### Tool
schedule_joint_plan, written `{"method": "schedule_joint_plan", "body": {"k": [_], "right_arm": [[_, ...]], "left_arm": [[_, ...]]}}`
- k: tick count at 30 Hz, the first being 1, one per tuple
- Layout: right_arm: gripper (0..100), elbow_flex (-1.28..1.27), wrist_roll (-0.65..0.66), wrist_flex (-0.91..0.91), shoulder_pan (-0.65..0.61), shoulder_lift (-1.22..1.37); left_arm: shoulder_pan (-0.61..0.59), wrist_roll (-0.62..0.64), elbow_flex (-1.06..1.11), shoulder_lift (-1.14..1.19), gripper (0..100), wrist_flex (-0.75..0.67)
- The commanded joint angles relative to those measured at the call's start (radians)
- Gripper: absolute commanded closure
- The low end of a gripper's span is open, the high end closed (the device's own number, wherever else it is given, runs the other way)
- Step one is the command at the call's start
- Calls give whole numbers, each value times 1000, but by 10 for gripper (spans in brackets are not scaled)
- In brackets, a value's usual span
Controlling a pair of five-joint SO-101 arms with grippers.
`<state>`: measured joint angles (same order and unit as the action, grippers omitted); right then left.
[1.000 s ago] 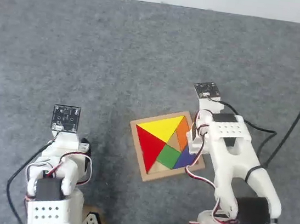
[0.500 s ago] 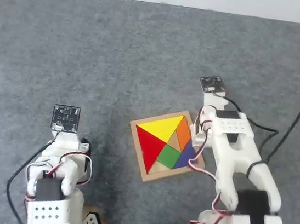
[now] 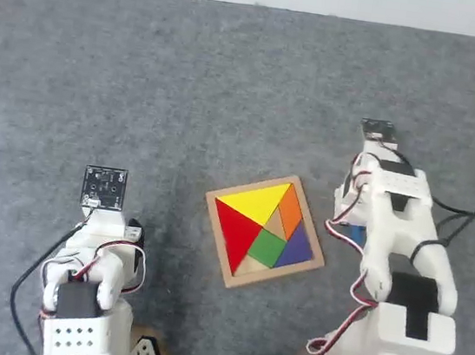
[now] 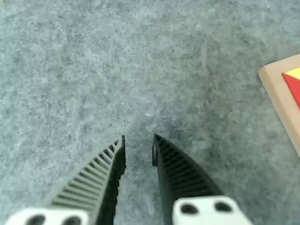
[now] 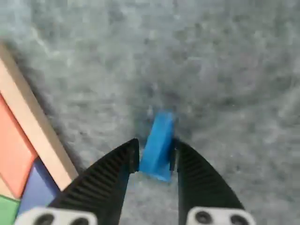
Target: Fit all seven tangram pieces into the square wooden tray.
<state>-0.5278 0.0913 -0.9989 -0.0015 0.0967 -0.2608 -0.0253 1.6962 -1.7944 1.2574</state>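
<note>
As the right hand [image 5: 155, 146] clasps a blue piece [image 5: 159, 131], wooden tray [image 5: 35, 124] just beside it

No word, number or sign can be read here, not even on the wooden tray [image 4: 276, 91]. A dark circuit board [image 3: 104, 187] atop one arm bears specks too small to make out.

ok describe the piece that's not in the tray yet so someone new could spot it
Find the square wooden tray in the middle of the grey mat, then look just off its side nearest the right arm. There a small bright blue piece is clamped in the right pincer. Every other coloured piece lies flat inside the tray; this one is outside it.
</note>
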Motion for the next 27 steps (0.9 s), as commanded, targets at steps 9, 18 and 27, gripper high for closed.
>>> {"method": "schedule_joint_plan", "body": {"k": [9, 18, 27], "right_arm": [[953, 46, 9, -12, -21, -16], [990, 44, 2, -67, -33, -125], [991, 14, 364, -291, -484, -378]], "left_arm": [[-6, -2, -13, -20, 907, 3], [-6, -2, -13, -20, 907, 3], [-6, -2, -13, -20, 907, 3]]}}
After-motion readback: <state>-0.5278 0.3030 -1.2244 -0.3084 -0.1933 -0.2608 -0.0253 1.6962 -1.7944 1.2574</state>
